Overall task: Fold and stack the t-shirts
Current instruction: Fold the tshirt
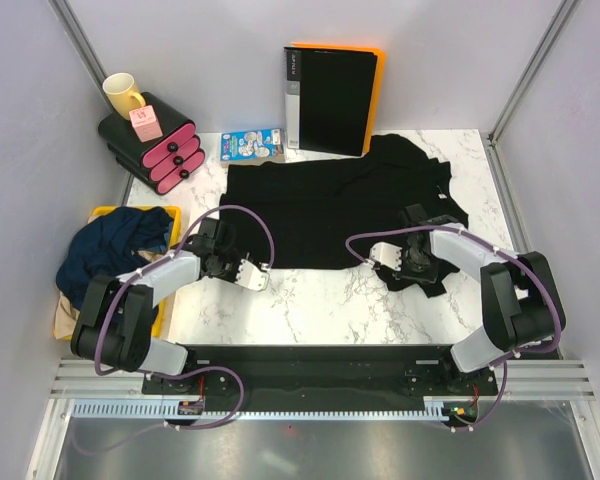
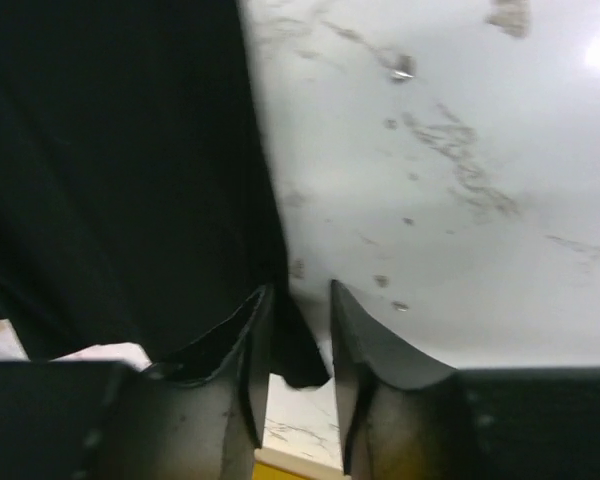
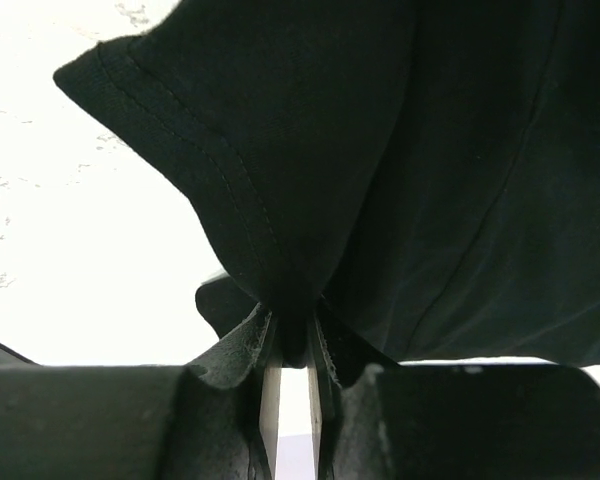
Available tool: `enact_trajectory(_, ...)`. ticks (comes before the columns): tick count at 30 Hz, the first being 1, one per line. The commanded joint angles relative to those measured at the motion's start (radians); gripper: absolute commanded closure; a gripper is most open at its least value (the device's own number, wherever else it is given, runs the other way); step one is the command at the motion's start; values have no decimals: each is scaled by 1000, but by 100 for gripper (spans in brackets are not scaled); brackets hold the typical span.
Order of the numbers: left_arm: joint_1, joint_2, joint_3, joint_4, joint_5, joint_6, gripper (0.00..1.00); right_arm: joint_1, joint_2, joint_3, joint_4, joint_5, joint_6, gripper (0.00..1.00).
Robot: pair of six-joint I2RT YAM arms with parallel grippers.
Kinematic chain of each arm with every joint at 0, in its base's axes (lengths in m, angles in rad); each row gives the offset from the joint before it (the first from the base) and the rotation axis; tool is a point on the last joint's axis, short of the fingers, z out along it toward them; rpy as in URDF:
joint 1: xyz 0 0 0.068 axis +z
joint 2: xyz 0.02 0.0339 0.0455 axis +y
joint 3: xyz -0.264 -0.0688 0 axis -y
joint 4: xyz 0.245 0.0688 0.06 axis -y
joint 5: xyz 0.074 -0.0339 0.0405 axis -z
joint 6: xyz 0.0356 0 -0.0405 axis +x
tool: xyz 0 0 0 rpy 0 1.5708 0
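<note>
Right fingers [image 3: 230,350]: closed almost fully on a gathered fold of the black t-shirt [image 1: 320,205], right beside its stitched hem. Left fingers [image 2: 365,340]: parted by a narrow gap, with a corner of the same shirt's edge lying in it. Not visibly clamped there, and bare marble shows through the gap lower down.

Black t-shirt: spread flat over the far half of the counter [image 1: 320,300], with the near hem roughly midway between the near and far edges. Rumpled and bunched toward the right edge, at the right-hand pinch. Navy t-shirt [image 1: 115,245]: heaped in the yellow bin [image 1: 108,211] just off the counter's left edge, over a tan t-shirt [image 1: 64,312]. Neither folded yet.

Probably early in the first fold, taking the two near corners.

Possible trouble from here:
- Left corner slipping free on any lift, given the loose gap, which would leave a one-sided pull and a skewed, diagonal fold.
- Several layers caught in the right-hand bunch, so dragging a lump along rather than a clean edge and creasing the right side further.
- Cloth pushed too far toward the far edge, nudging the black-and-orange binder [image 1: 330,100] propped there.
</note>
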Motion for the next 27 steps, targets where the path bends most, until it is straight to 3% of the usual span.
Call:
enact_trajectory(1, -2, 43, -30, 5, -48, 4, 58, -4, 5, 42, -4, -7, 8, 79)
enact_trajectory(3, -2, 52, -30, 2, -48, 10, 57, -4, 5, 43, -6, -6, 8, 79)
enact_trajectory(8, -2, 93, -15, -24, -53, 7, 73, -3, 10, 52, -7, -6, 10, 79)
enact_trajectory(11, -2, 119, -7, -31, -64, 1, 87, -3, 5, 60, -13, -8, 10, 79)
enact_trajectory(12, -2, 125, -6, -29, -71, -2, 97, -4, 3, 62, -18, -7, 8, 80)
enact_trajectory(19, -2, 113, 51, -99, -42, -39, 98, -4, -10, 71, -36, 4, -6, 80)
enact_trajectory(27, 0, -155, 178, -251, 108, -57, 98, -6, -35, 117, -96, -3, -22, 82)
